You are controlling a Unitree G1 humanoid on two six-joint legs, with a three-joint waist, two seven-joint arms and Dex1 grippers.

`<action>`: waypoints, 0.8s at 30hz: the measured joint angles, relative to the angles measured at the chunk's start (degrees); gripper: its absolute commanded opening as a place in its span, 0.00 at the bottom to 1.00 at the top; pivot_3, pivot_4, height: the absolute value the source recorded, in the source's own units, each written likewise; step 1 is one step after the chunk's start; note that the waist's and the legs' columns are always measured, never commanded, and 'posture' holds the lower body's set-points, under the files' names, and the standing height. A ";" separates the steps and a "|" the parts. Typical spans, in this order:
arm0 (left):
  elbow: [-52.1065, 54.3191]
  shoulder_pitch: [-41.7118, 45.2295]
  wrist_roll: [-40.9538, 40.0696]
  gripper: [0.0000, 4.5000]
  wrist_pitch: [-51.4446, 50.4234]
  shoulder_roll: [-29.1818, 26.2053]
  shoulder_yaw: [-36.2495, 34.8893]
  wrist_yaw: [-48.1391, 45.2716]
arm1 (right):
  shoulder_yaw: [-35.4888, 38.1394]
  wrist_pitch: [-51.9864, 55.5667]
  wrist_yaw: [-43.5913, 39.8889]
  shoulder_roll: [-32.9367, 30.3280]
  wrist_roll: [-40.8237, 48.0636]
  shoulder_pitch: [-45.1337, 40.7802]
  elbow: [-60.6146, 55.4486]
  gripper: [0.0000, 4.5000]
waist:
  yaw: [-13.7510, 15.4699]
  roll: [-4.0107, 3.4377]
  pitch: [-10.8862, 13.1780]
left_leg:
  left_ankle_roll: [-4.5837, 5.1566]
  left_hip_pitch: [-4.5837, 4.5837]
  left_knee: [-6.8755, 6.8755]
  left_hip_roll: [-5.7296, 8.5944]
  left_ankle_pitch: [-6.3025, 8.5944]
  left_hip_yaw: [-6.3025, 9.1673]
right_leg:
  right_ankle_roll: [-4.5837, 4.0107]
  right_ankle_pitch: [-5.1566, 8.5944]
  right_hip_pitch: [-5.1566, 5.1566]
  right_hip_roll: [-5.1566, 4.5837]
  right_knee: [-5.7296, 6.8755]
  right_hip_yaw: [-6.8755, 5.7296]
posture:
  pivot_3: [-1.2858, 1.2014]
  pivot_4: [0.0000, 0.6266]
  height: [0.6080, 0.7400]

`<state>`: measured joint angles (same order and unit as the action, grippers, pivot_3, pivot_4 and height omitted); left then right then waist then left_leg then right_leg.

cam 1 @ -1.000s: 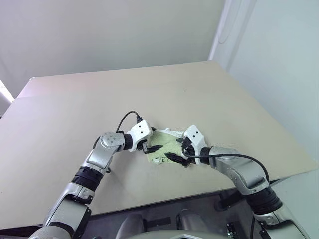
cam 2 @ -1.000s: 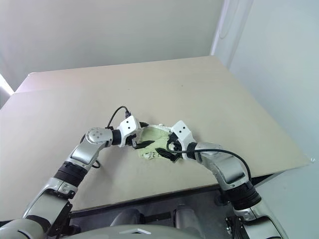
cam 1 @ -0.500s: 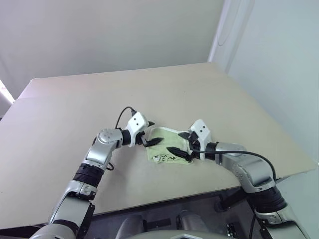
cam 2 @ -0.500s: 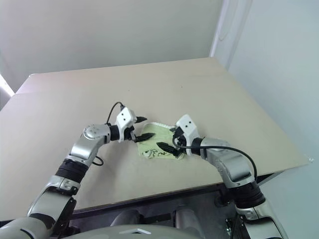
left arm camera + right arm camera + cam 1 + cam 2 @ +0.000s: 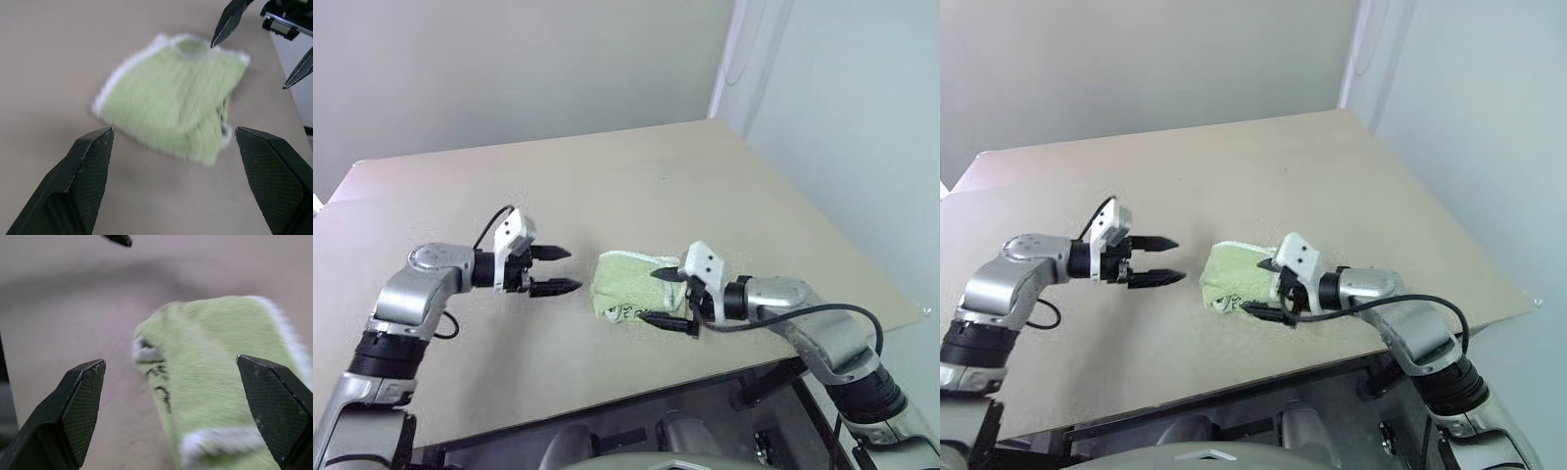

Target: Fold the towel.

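The towel (image 5: pixel 634 286) lies folded into a small, thick bundle on the counter (image 5: pixel 636 176), toward the near edge and a little to the robot's right of the middle. It is light yellow-green with white stitched edging along its borders. In the left wrist view the towel (image 5: pixel 178 110) appears as a rough rectangle with its white edging running along the upper-left and top sides and one end bunched into softer folds. In the right wrist view the towel (image 5: pixel 215 382) shows short black scribbled marks and a small white tag near its folded edge, with a white band of edging across the nearest corner.

The right tool (image 5: pixel 668 296) sits just at the towel's right end, its two black fingers spread wide, one above the cloth's edge and one low beside the near corner; neither finger pinches the cloth. Whether the lower fingertip brushes the towel I cannot tell.

The left tool (image 5: pixel 560 270) hangs to the left of the towel, apart from it with bare counter between, pointing toward the cloth. Its fingers are spread too, one above the other, and hold nothing.

The counter is a plain tan surface. Behind it stands a pale wall (image 5: pixel 509 69), with a white corner post (image 5: pixel 724 59) toward the right.
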<state>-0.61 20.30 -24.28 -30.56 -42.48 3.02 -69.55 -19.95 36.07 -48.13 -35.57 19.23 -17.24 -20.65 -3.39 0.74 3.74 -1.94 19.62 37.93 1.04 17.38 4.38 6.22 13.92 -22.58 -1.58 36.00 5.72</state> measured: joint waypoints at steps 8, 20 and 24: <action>3.90 -3.48 0.90 0.93 1.25 0.73 0.03 4.54 | -7.20 -9.33 -2.13 -0.50 -11.61 -1.81 7.34 1.00 | 0.39 0.08 0.05 | -0.01 0.04 0.00 0.00 0.00 -0.01 | 0.01 0.00 -0.07 0.00 0.00 0.00 | 0.52 0.00 1.00; 2.78 -5.25 3.47 0.93 5.98 1.54 0.34 6.56 | -7.86 -16.79 -0.22 2.41 -20.63 -3.58 14.55 1.00 | 0.80 0.10 0.07 | -0.01 0.04 0.00 0.00 0.00 -0.01 | 0.00 0.00 -0.07 0.00 0.01 0.00 | 0.52 0.00 1.00; 2.19 -5.23 3.95 0.94 7.11 2.01 0.52 6.57 | -7.86 -18.34 -0.15 2.57 -22.23 -3.57 15.06 0.80 | 0.80 0.10 0.07 | -0.01 -0.01 0.01 0.00 0.00 -0.01 | 0.00 0.00 -0.02 0.00 0.02 0.00 | 0.52 0.00 1.00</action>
<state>1.58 15.07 -20.33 -23.45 -40.47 3.53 -62.98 -27.81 17.73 -48.28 -33.00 -3.00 -20.81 -5.59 -2.60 0.84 3.81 -1.95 19.62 37.94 1.05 17.38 4.37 6.22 13.91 -22.60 -1.58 36.02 5.72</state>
